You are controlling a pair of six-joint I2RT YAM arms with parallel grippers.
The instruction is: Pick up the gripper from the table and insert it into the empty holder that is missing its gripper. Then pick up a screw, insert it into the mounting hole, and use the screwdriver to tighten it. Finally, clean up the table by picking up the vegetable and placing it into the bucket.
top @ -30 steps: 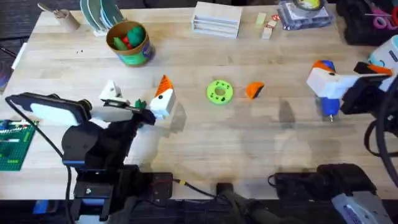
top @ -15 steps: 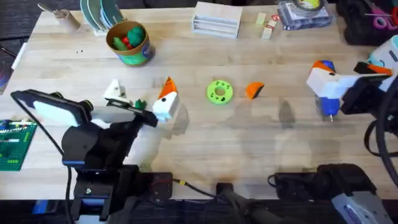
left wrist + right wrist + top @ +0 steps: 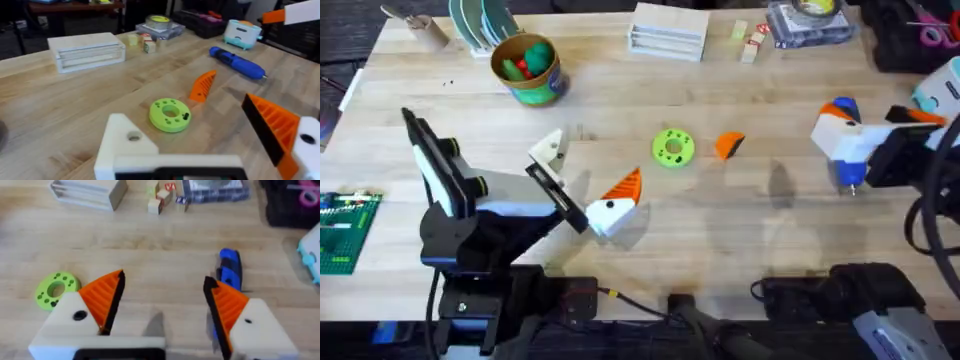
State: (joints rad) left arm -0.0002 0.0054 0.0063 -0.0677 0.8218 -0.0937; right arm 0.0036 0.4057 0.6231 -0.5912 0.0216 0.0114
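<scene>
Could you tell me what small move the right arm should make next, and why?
Probably swing the right claw across toward the loose orange gripper beside the green disc. That tip lies untouched on the table, the right claw is open and empty, and the left claw has one bare white holder lacking its tip.

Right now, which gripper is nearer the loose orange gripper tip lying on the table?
Left. The left gripper sits past the green disc from the orange tip; the right gripper hovers slightly farther off, above the blue screwdriver.
</scene>
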